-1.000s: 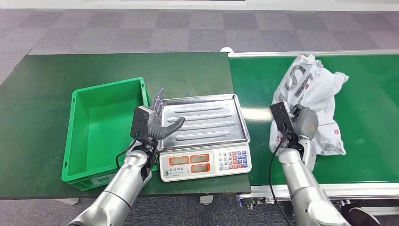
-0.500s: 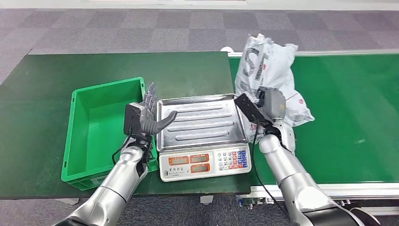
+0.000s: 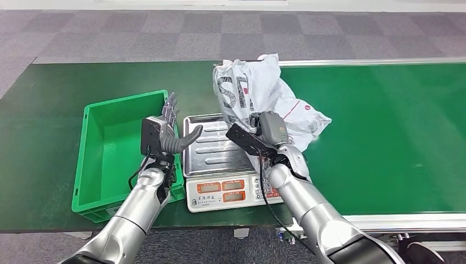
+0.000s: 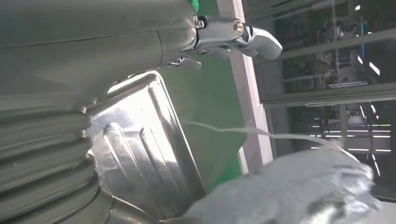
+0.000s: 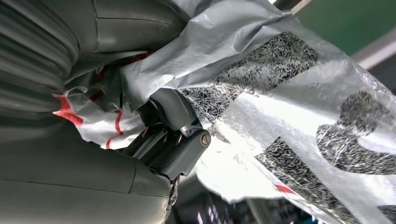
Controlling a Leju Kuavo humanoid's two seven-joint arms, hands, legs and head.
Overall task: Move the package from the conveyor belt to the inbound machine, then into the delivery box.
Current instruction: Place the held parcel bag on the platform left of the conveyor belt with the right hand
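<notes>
The package point(image 3: 258, 93) is a crumpled white plastic bag with black letters and red marks. My right hand point(image 3: 267, 133) grips it and holds it up over the right part of the scale's steel tray point(image 3: 211, 148). The right wrist view has the bag point(image 5: 289, 102) bunched against the fingers point(image 5: 173, 140). My left hand point(image 3: 165, 132) stands upright with fingers spread, holding nothing, between the green delivery box point(image 3: 118, 151) and the tray's left edge. The bag point(image 4: 299, 191) hangs near the tray point(image 4: 140, 140) in the left wrist view.
The scale's front panel point(image 3: 236, 190) with displays and keypad faces me. The green conveyor belt point(image 3: 395, 132) runs off to the right with a metal rail at its near edge. The green table point(image 3: 44, 110) carries the box and scale.
My right hand has carried the bag left, from the conveyor belt to above the scale's tray. My left hand has risen slightly and shifted left toward the box.
</notes>
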